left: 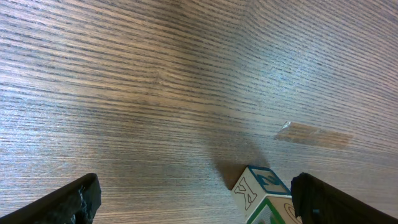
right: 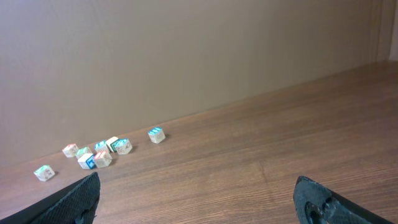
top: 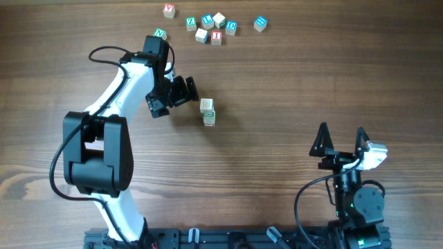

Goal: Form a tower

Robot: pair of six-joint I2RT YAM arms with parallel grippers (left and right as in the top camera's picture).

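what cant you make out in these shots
- Overhead: how many cubes the narrow tower of pale wooden alphabet cubes holds; seen from straight above.
- Left wrist: that tower's lower part, cut off by the bottom edge.
- Right wrist: letters on the loose wooden cubes, too small.

tower (top: 208, 112) upright, maybe two cubes; left gripper (top: 185, 92) jaws apart just beside; loose cubes (top: 208, 26) far edge

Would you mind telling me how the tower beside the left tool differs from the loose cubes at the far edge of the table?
The tower is stacked, one cube wide, whereas the loose cubes lie singly on the table. The tower stands alone mid-table, right beside the open left tool; the loose cubes cluster at the far edge. Both are small pale wooden alphabet cubes.
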